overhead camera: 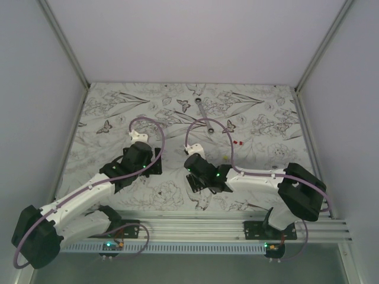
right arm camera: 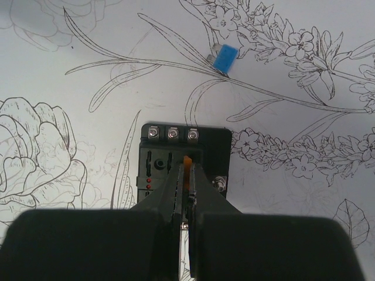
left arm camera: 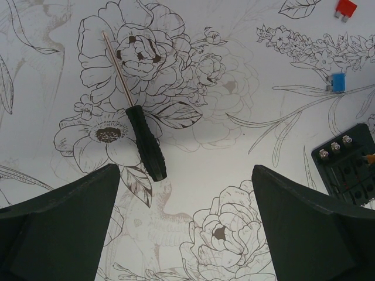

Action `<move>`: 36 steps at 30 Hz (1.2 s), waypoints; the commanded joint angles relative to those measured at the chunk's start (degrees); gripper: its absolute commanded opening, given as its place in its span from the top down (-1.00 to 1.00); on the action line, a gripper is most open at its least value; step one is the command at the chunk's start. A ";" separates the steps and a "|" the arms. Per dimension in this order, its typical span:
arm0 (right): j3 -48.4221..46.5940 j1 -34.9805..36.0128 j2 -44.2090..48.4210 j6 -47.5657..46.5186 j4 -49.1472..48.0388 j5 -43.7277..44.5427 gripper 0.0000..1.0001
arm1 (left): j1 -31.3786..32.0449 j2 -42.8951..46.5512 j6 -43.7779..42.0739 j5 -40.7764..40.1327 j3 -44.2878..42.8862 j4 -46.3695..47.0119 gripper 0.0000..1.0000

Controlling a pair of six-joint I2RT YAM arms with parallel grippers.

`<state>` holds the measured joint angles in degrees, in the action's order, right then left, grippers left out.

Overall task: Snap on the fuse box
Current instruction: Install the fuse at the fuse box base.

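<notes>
1. Nearest you, your right gripper (right arm camera: 187, 186) has its fingers pressed almost together on a thin orange fuse (right arm camera: 187, 163), which stands on edge between the tips.
2. That pinch hangs right over the fuse box (right arm camera: 157, 157), with the fuse pointing down at its slots. This looks like a grip meant for seating the fuse, not for pressing a lid.
3. The fuse box lies flat on the flower-printed table (right arm camera: 70, 64), its top open, three screws along its far edge. No cover shows in any view.
4. A blue fuse (right arm camera: 224, 58) lies loose beyond the box, well apart from it.
5. Your left gripper (left arm camera: 186, 170) is spread wide and holds nothing, hovering off to the side, probably to leave you room.
6. Ahead of it lies a black-handled screwdriver (left arm camera: 144, 142), untouched. A red fuse (left arm camera: 345, 7) sits further off.
</notes>
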<state>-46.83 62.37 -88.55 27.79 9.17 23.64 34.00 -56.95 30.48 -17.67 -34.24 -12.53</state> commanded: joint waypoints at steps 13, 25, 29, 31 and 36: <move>1.43 0.84 0.82 2.12 -1.27 3.89 1.00 | -0.60 0.87 0.90 0.18 -0.39 -1.77 -0.99; 1.94 1.12 3.32 2.27 -2.67 4.86 1.00 | -0.69 1.05 0.98 0.22 -0.28 -1.73 -0.99; 2.44 1.13 3.12 2.87 -2.41 5.38 1.00 | -0.69 1.13 0.98 0.26 -0.30 -1.74 -1.00; 2.30 1.16 2.61 2.93 -2.49 5.21 1.00 | -0.69 1.14 0.99 0.27 -0.30 -1.77 -1.00; 1.74 1.11 1.14 3.04 -2.57 4.90 1.00 | -0.69 1.14 0.98 0.27 -0.30 -1.80 -1.00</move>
<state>-44.69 62.87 -86.37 29.36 7.94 26.59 33.74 -56.55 30.92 -17.65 -34.24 -12.53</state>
